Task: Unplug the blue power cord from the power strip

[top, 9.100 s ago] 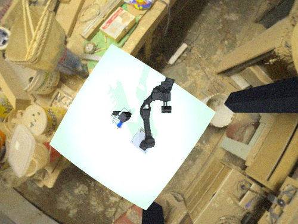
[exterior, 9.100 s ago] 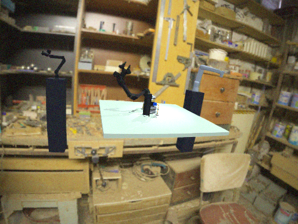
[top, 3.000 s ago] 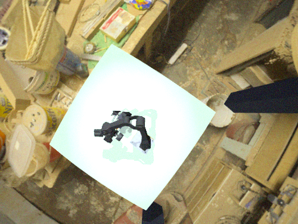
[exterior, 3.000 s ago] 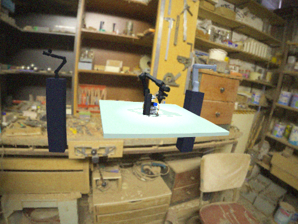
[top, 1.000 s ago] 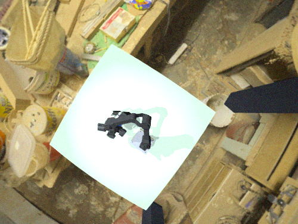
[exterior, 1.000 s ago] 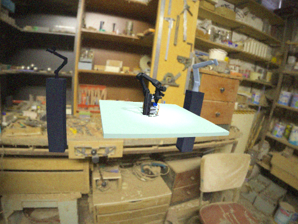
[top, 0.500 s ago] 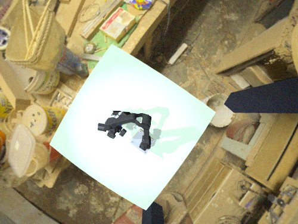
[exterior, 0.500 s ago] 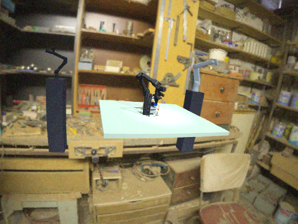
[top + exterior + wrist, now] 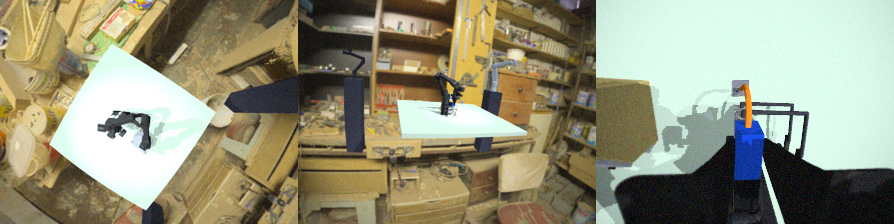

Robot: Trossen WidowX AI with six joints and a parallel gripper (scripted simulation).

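Note:
My gripper (image 9: 748, 142) is shut on the blue plug (image 9: 748, 156), which stands between its black fingers in the wrist view. The plug also shows as a small blue patch (image 9: 452, 104) under the hand in the exterior view. An orange cord (image 9: 748, 107) rises from the plug's far end and bends over to a small grey block (image 9: 740, 84). The power strip cannot be made out clearly; the fingers and plug cover the area below, so whether the plug still sits in a socket is hidden.
A brown box (image 9: 623, 120) stands left in the wrist view. Thin dark bent bars (image 9: 806, 132) stand close to the right of the cord. The arm's pale base plate (image 9: 137, 140) is on the light green table (image 9: 104, 74) (image 9: 477, 126).

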